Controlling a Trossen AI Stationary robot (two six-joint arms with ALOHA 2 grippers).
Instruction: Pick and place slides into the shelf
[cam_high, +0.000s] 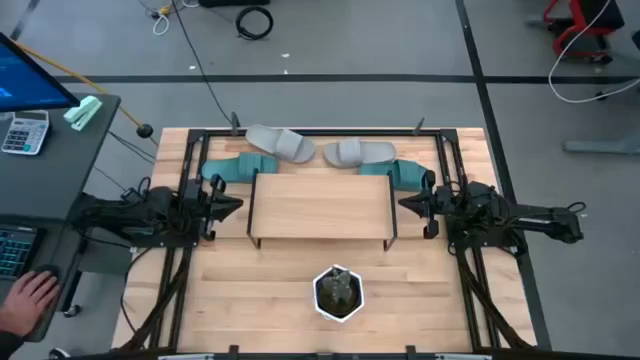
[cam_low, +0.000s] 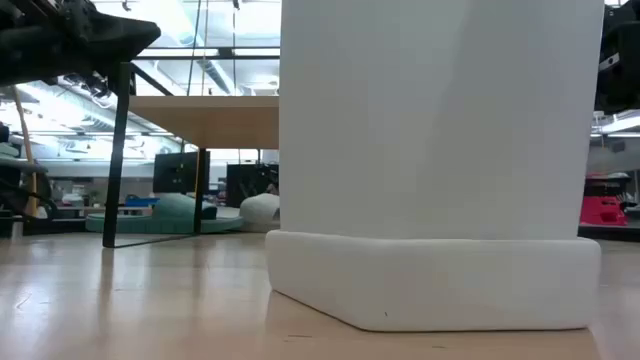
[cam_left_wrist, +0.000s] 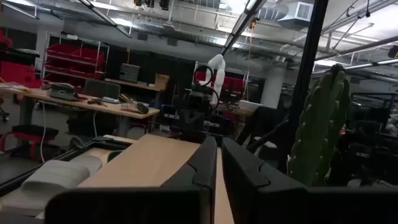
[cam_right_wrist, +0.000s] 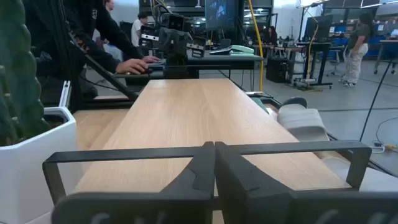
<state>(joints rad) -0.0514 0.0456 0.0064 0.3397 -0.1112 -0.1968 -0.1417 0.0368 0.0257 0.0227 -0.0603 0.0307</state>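
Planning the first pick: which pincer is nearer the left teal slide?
Left. The left pincer sits just beside the left teal slide; the right pincer is across the shelf.

Grey floor (cam_high: 400, 40) with cables, a dark desk (cam_high: 50, 150) at left, red bins (cam_left_wrist: 68, 59) on workshop shelving.

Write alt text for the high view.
Low light-wood shelf mid-table, two teal foam slides and two grey foam slides behind it. Left gripper and right gripper flank it, shut. White potted cactus in front.
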